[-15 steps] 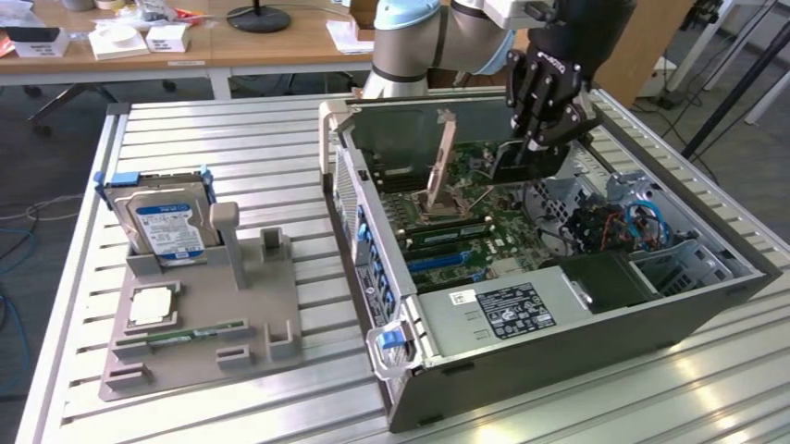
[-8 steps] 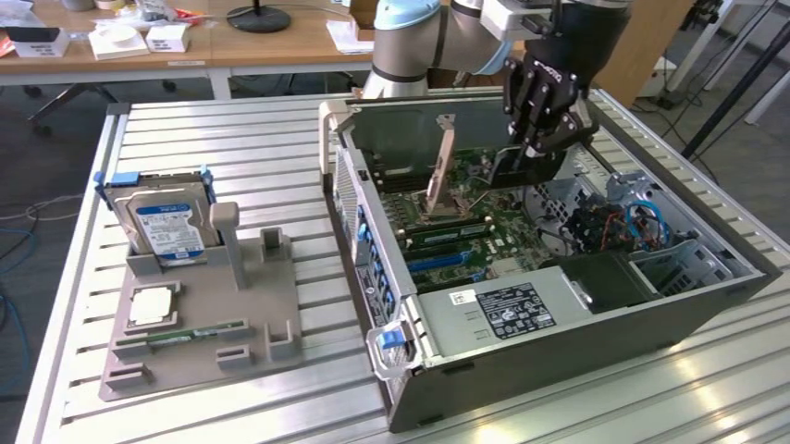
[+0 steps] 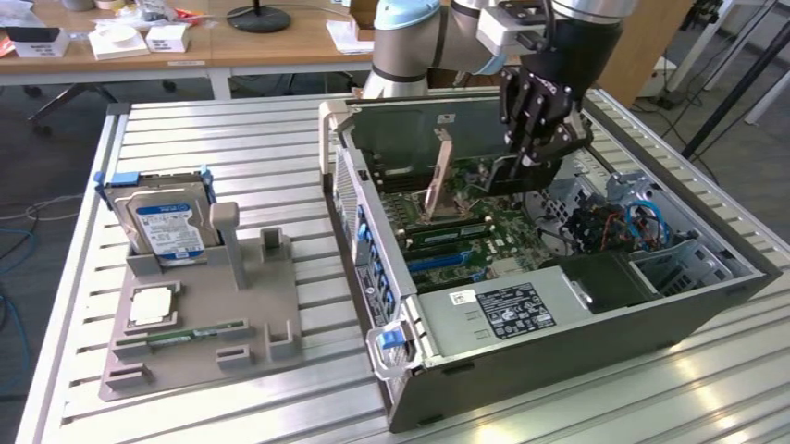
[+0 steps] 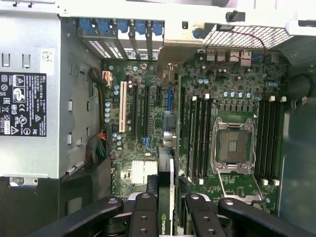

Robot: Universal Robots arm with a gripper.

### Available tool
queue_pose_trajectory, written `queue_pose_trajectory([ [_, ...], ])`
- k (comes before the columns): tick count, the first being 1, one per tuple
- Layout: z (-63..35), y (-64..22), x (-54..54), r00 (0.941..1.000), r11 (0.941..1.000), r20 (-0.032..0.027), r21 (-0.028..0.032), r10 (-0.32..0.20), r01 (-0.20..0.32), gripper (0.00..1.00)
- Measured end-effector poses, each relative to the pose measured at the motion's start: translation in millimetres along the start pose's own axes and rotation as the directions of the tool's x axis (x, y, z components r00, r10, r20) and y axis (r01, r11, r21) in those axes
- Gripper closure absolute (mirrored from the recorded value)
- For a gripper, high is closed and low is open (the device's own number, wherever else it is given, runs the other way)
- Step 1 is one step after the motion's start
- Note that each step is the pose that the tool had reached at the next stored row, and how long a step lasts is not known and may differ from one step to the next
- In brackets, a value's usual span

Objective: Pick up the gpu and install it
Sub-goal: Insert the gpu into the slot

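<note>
The gpu (image 4: 165, 173) stands on edge between my fingers in the wrist view, a thin black card with an NVIDIA mark, above the expansion slots of the motherboard (image 4: 148, 113). My gripper (image 4: 165, 210) is shut on its upper edge. In the exterior view the gripper (image 3: 539, 162) reaches down into the open computer case (image 3: 580, 305), and a tan metal piece rises steeply over the board toward the case's rear wall. Whether the card's lower edge sits in a slot is hidden.
A grey power supply (image 3: 512, 310) fills the case's near end. The empty processor socket (image 4: 232, 145) and memory slots lie beside the card. On the exterior view's left a grey holder (image 3: 185, 324) carries a hard drive (image 3: 166, 227), a processor (image 3: 148, 305) and a green memory stick (image 3: 198, 331).
</note>
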State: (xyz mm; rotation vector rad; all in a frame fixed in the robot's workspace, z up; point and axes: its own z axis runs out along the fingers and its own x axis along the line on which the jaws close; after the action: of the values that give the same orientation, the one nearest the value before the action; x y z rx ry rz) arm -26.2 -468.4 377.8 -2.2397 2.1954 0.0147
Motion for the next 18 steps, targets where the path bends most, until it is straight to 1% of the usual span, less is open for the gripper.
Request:
queue_pose_trajectory([
  [7, 1.9, 0.0, 0.0, 1.0000, 1.0000, 0.0005, 0.0000, 0.000, 0.000, 0.74],
  [13, 10.7, 0.0, 0.1, 0.9999, 1.0000, 0.0122, 0.0004, 0.000, 0.000, 0.74],
  [18, 19.0, 0.0, 0.2, 0.9998, 1.0000, 0.0195, 0.0006, -0.001, 0.001, 0.74],
])
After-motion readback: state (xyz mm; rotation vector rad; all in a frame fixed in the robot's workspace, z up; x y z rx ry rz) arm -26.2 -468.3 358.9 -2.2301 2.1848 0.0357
